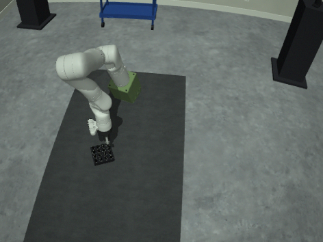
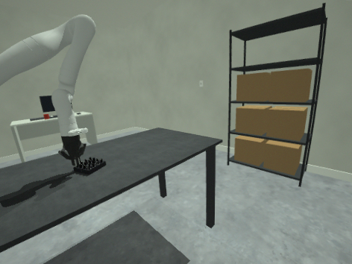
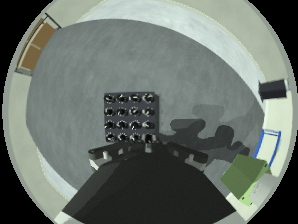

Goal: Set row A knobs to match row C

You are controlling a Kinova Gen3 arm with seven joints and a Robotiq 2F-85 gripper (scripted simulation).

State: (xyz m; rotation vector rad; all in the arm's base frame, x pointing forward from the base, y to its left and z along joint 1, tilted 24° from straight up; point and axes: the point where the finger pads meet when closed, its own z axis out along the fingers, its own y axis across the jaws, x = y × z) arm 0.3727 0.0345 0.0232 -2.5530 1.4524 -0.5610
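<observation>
The knob box (image 1: pixel 102 155) (image 2: pixel 89 166) (image 3: pixel 132 117) is a small black square block with a grid of dark knobs, standing flat on the dark table (image 1: pixel 144 178) (image 2: pixel 149 149). My gripper (image 1: pixel 107 141) (image 2: pixel 76 162) (image 3: pixel 148 139) points straight down at the corner of the box nearest the arm's base. Its fingers are drawn narrow around a knob at the end of the edge row there. The fingertips and the knob's white line are too small to read. The printed names and the socket side cannot be made out.
The arm's green base block (image 1: pixel 124 87) (image 3: pixel 241 176) stands on the table behind the box. A blue cart (image 1: pixel 128 9) and black pillars (image 1: pixel 298 44) stand on the floor. A shelf rack with cardboard boxes (image 2: pixel 276 112) and a white desk (image 2: pixel 37 124) are off the table.
</observation>
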